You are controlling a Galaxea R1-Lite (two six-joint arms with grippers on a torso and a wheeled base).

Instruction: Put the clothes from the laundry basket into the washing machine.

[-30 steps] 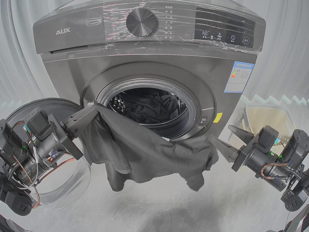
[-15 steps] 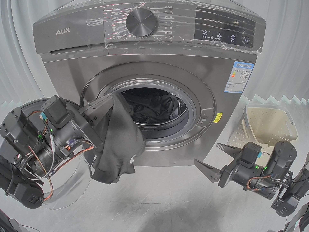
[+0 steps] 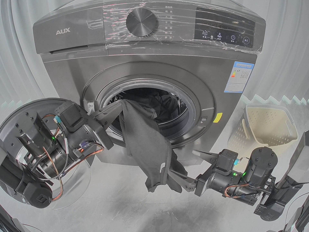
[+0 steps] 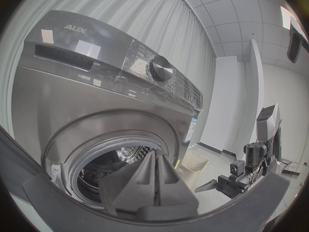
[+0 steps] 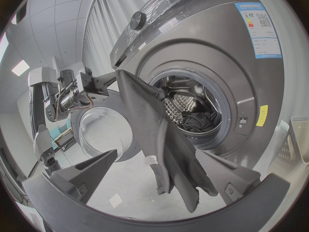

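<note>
Left pincer (image 3: 119,105) clamped tight on top edge of dark grey fabric garment (image 3: 145,139), just short of open drum of grey metal front-loading washing machine (image 3: 154,60). Cloth hangs below it, outside rim. Right pincer (image 3: 184,164) spread wide, gripping nothing; hem dangles between its fingers. I'd pinch hem with right, raise it level with left pincer, push both past rim, then release. Risk I see: tail catching on rim. Cream perforated plastic basket (image 3: 270,126) off right pincer's outer side.
</note>
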